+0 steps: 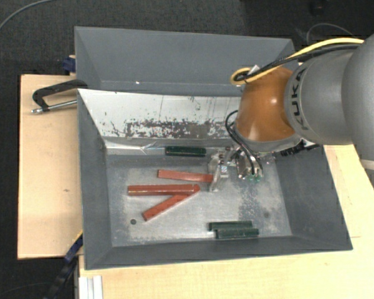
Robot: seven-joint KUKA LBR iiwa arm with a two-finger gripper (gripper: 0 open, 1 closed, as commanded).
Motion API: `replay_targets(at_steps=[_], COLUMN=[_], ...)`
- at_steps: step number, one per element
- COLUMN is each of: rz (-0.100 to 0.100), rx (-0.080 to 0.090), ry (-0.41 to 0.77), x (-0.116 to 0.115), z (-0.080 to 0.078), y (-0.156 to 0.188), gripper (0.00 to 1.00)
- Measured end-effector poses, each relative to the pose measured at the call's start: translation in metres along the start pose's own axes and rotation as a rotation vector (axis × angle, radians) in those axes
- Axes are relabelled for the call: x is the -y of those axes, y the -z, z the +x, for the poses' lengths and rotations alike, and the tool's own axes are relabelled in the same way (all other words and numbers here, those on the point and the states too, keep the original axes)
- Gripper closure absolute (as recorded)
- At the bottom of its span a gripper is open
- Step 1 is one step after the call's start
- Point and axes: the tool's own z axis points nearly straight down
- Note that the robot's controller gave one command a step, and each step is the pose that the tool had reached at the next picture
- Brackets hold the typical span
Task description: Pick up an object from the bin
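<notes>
Bars lie scattered on the floor of the grey bin. Nearest the front wall are two dark green bars side by side, well apart from the rest. Behind them, left of centre, three red-brown bars fan out: a slanted one, a level one touching it, and an upper one whose right end reaches the jaws.

The jaws hang low over the floor at that end, under the orange wrist cover. I cannot tell whether they stand open or closed, and nothing shows held between them. Farther back, a third green bar lies by the rear wall.

The upper red-brown bar looks the likely pick. To take it well, the jaws should straddle its narrow width rather than its end, settle square to it, and close only once low enough, keeping clear of the level bar beside it.
</notes>
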Motion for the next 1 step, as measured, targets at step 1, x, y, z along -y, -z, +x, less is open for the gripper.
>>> replay_targets(at_steps=[1], rz=[-0.002], rx=[0.014], ry=[0.010], x=[-0.0267], z=[0.0197], y=[0.1915], gripper=[1.00])
